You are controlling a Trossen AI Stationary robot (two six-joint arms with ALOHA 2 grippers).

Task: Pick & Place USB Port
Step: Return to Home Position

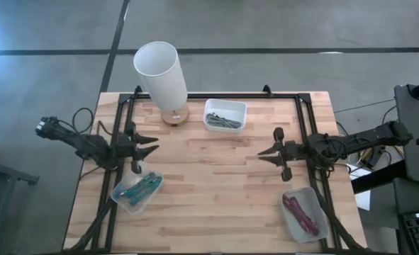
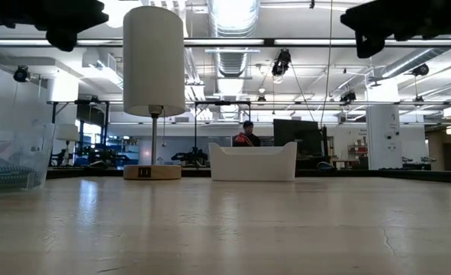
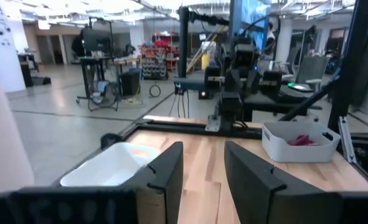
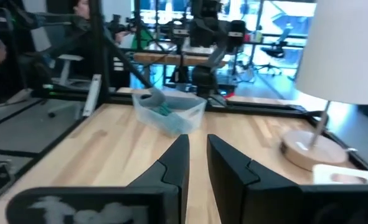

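Note:
A lamp with a white shade stands on its round wooden base at the table's far side. The base shows a small dark port panel in the low view. A clear bin of teal cables lies near left, and a clear bin of red cables lies near right. My left gripper hovers open and empty just beyond the teal bin. My right gripper hovers open by a narrow gap and empty, right of centre. Both point toward the table's middle.
A white tray of grey parts stands right of the lamp base. A black frame runs along the table's far and side edges. Bare wood lies between the two grippers. A person shows far off in the room.

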